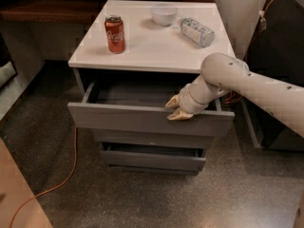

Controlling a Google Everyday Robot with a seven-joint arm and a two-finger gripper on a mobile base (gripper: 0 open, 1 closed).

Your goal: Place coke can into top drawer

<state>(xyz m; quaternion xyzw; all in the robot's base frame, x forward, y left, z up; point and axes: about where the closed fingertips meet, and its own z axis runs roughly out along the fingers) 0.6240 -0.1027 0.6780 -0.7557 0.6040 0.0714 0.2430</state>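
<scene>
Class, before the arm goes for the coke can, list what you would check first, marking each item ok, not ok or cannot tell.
1. Top drawer open far enough for a can: ok, it is pulled out and its inside shows.
2. Drawer inside free: cannot tell, it is dark and the arm covers part.
3. Coke can upright: ok, it stands on the cabinet top, front left.
4. Gripper free for the can: not ok, it sits at the drawer front's top edge.
5. Can apart from neighbours: ok, white bowl and plastic bottle lie well to its right.
</scene>
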